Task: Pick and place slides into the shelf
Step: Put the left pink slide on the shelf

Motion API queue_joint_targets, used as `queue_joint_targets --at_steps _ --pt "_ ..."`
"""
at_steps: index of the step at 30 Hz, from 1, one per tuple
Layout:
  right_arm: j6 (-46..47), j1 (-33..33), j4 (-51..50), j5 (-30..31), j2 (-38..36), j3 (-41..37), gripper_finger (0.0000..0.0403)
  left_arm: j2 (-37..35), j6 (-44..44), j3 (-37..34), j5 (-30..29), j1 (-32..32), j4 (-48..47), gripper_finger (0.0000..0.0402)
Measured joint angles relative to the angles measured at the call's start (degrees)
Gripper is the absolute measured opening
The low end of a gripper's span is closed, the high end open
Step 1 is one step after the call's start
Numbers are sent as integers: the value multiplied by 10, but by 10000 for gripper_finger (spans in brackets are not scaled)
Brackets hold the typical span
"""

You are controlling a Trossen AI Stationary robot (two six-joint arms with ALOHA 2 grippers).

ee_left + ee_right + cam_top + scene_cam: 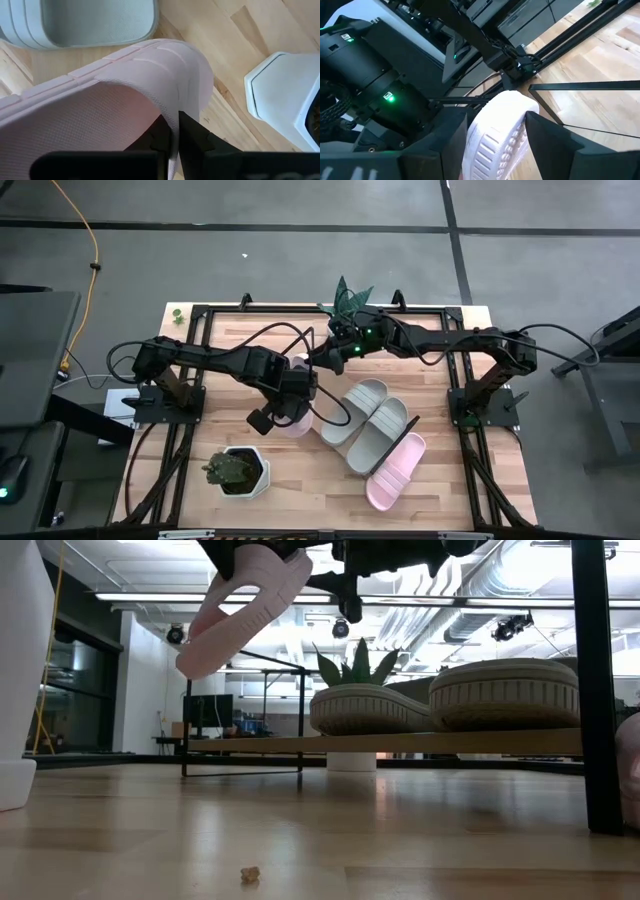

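A pale pink slide [240, 610] hangs tilted in the air above the table, and my left gripper [176, 137] is shut on it near the table's middle [290, 395]. My right gripper [495, 145] is open at that slide's far end [500, 125], one finger on each side. Two light grey slides [365, 405] [387, 430] lie side by side with their soles on the shelf [400, 743]. The other pink slide [397, 470] lies next to them. My left gripper pinches the pink slide's strap at its side edge [176, 107], one finger under the strap and one outside it. The slide is lifted clear and hangs tilted, its low end [195, 660] toward the table. My right gripper stands close around the slide's end; I cannot tell whether it touches.
A plant in a white hexagonal pot [238, 470] stands near the table's near-left edge. Another green plant [350, 298] sits at the far edge. Black metal frames [590, 680] rise at the shelf's ends. A small crumb [250, 873] lies on the wood.
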Motion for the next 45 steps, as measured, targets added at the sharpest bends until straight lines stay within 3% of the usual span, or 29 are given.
queue_joint_targets --at_steps 9,16,25,39,45 --pt "-2 -8 0 -10 0 0 177 0 0 0 -3 0 0 4" --pt "-17 -8 0 -11 0 0 120 0 0 0 -12 0 0 21" --pt "-30 -8 0 -4 0 0 58 0 -5 0 -13 0 0 9" --pt "-43 -8 -28 0 1 0 48 0 -11 0 -51 0 11 94" --pt "-48 -9 -26 0 1 0 21 -4 -37 0 -55 0 9 112"
